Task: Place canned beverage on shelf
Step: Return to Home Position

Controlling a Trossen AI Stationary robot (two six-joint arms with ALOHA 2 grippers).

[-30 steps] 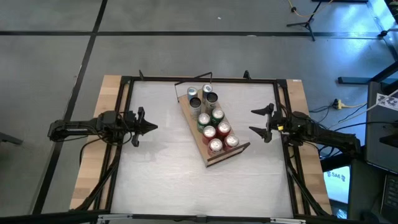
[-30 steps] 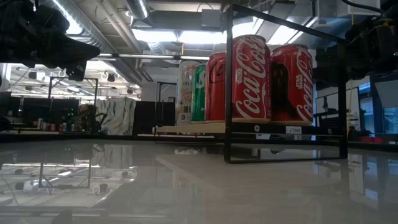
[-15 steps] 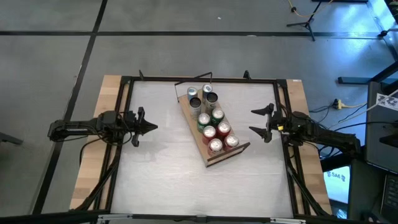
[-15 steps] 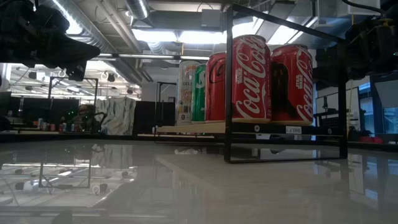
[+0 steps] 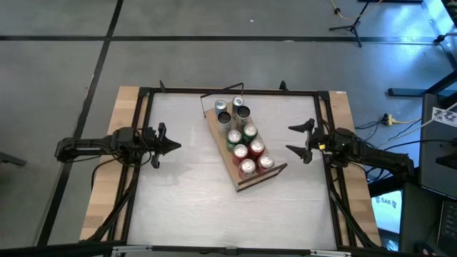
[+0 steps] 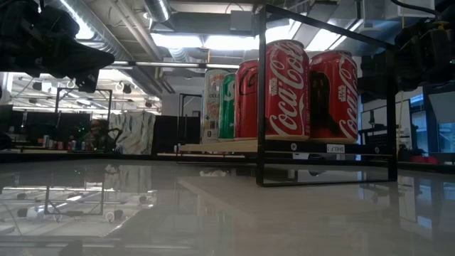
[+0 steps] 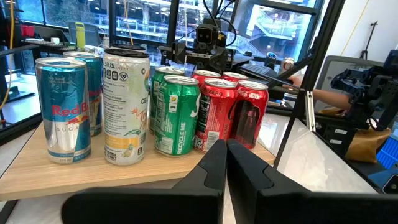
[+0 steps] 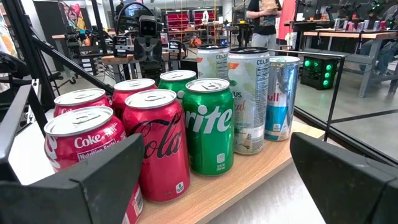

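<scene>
**Desk:** So where does everything stand?

**Photographer:** Ten red, green, white and silver-blue aluminium cans point(image 5: 249, 132) stand paired on the long light-wood shelf point(image 5: 223, 153), angled on the white table point(image 5: 186, 200). The dark left gripper point(image 5: 173, 146) hangs pinched shut, empty, well apart from it. The dark right gripper point(image 5: 288, 139) gapes, empty.

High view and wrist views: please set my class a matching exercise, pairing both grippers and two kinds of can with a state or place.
Column A:
1. left gripper
2. right gripper
3. red cans
4. green cans

Column B:
a. open
b. between the red and the white-yellow cans
c. shut
d. at the dark-rimmed end of the shelf

Pairs: 1-c, 2-a, 3-d, 4-b
</scene>
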